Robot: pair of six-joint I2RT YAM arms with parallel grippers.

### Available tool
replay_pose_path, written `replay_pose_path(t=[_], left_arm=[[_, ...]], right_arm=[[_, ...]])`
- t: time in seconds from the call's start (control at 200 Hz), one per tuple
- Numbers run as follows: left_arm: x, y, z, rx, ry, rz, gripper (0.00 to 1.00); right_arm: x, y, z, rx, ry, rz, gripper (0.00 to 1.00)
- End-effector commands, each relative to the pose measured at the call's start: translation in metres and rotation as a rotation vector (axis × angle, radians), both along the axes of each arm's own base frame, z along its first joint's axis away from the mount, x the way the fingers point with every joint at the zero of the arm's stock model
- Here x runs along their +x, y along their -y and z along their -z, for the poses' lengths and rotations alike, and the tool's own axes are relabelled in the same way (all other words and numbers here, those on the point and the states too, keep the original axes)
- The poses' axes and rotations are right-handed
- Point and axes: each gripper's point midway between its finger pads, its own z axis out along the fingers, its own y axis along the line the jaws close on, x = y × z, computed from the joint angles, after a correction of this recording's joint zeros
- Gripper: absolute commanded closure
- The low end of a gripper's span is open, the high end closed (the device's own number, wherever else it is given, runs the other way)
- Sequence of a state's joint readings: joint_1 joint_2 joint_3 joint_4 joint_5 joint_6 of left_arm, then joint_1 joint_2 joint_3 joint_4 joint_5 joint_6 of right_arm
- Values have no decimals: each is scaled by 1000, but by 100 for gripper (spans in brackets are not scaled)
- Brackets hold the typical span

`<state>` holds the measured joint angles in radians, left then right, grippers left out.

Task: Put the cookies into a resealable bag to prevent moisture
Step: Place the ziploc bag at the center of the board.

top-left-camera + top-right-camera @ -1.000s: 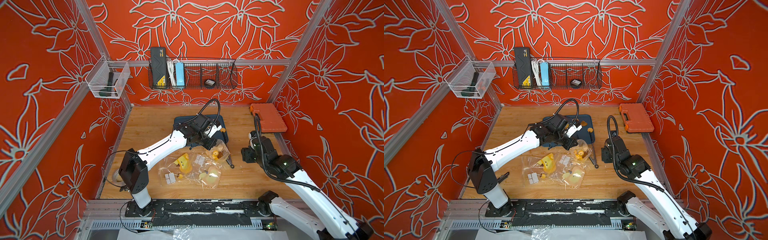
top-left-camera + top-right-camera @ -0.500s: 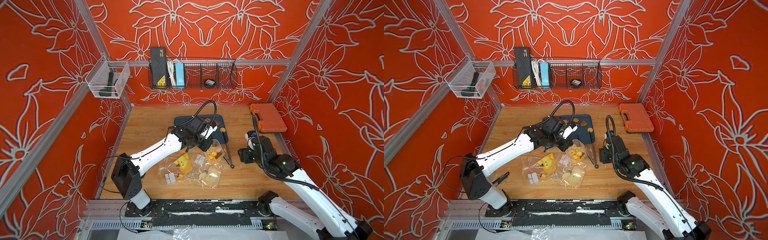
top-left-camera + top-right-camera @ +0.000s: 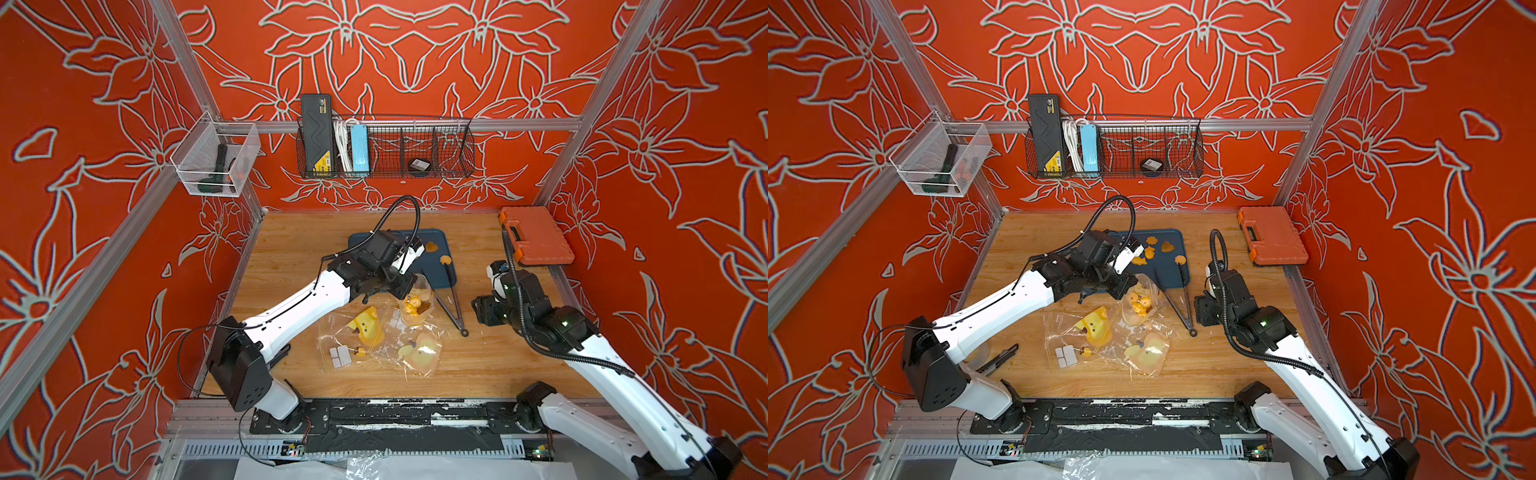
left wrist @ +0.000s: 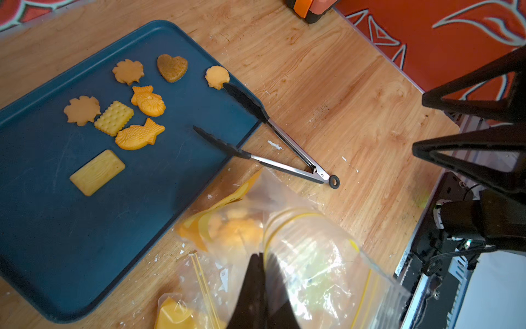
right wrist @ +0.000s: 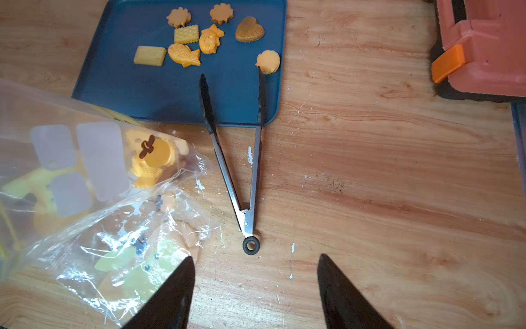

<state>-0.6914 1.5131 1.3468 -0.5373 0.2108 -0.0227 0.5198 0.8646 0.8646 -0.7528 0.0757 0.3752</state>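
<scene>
Bag hangs pinched in left hand, beside cookies on tray.

Left arm stretched forward, jaws pinched together, right arm bent low, jaws apart.

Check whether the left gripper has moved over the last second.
Yes. In a top view the left gripper, shut on the resealable bag, has moved left along the blue tray's near edge.

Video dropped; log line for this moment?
left gripper: shut on bag | right gripper: open, near tongs | cookies: eight on tray, some in bag
</scene>
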Motion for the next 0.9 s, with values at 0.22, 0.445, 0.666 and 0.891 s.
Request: replay_pose_path(t=[0.22,0.445,0.666,0.891], left_arm=[[12,-3,11,-9,-11,-54,100],[21,-9,21,10,-31,-90,100],[27,-14,25,13,-46,-105,100],[30,-17,22,-9,-56,-111,90]], right_arm=[[-7,-48,-22,185,21,-188,23],[-16,-95,-26,235,45,-291,20],[-1,-117,-9,158,50,-347,21],[26,-137,2,104,39,-355,31]])
